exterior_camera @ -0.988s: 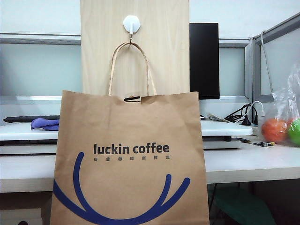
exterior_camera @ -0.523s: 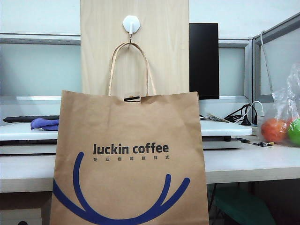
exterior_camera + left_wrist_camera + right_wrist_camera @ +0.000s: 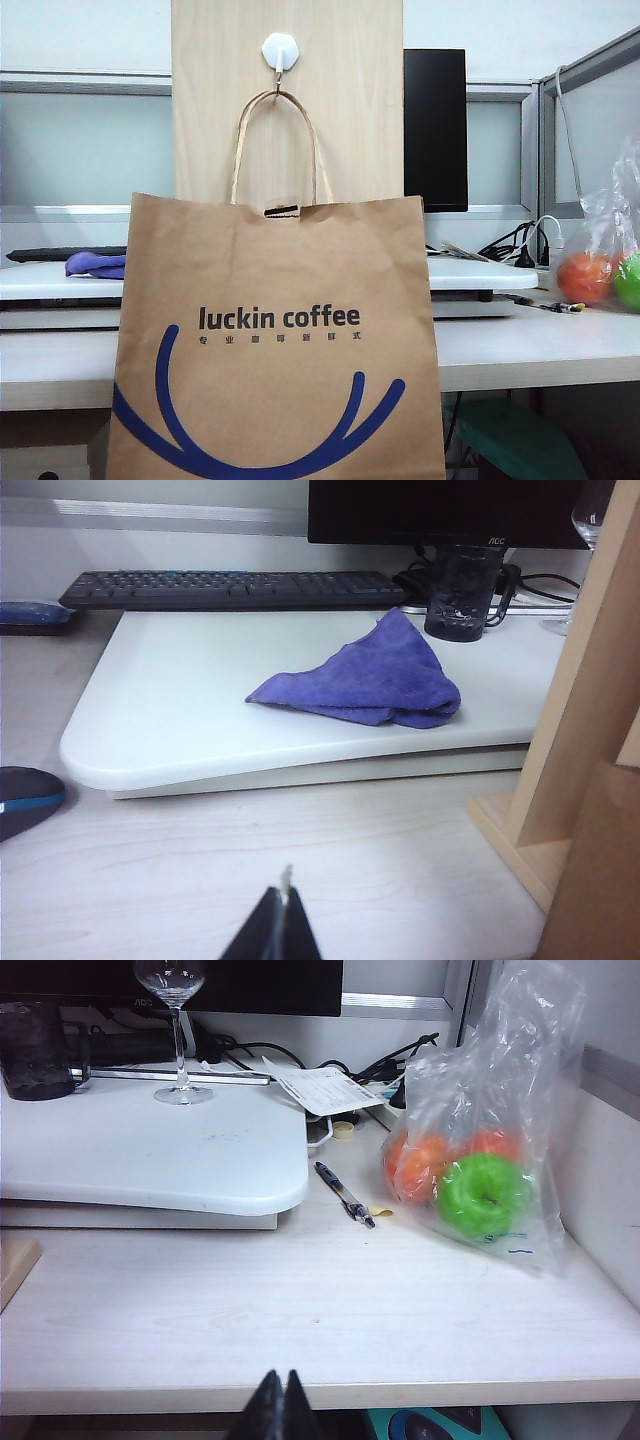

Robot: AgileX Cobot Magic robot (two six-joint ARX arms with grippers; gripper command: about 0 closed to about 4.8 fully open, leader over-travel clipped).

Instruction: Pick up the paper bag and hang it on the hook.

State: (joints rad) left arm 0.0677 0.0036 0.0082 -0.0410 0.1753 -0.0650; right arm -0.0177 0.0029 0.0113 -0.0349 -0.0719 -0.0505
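Exterior view: the paper bag (image 3: 277, 340) hangs by one twisted handle from the hook (image 3: 280, 55), which is fixed high on the upright wood-grain board (image 3: 350, 100). The bag's body fills the lower centre and hides the near edge of the counter (image 3: 540, 350) behind it. Its mouth is slightly parted; nothing inside can be seen. To the right, a clear plastic bag (image 3: 605, 240) stands on the counter near the picture's edge, holding orange and green fruit. Bare counter lies between the two bags. Neither arm appears in this view.

Left wrist view: the left tool (image 3: 281, 920) sits low over the bare pale counter, its tips pressed together and holding nothing. Ahead lies a raised white platform (image 3: 160, 720) with a rounded near edge; a crumpled purple cloth (image 3: 370, 680) rests on it, with a dark cup (image 3: 460, 590) and a keyboard (image 3: 230, 588) behind. The board's wooden foot (image 3: 520, 840) stands close beside the tool, limiting room on that side.

Right wrist view: the right tool (image 3: 278, 1400) is closed, empty, poised at the counter's front edge. Open counter stretches ahead. The plastic bag (image 3: 490, 1110) holds two orange fruits and one green fruit (image 3: 480, 1195). A pen (image 3: 345, 1193) lies between it and the platform's rounded corner (image 3: 290, 1185). A wine glass (image 3: 175, 1020) stands upright on the platform.
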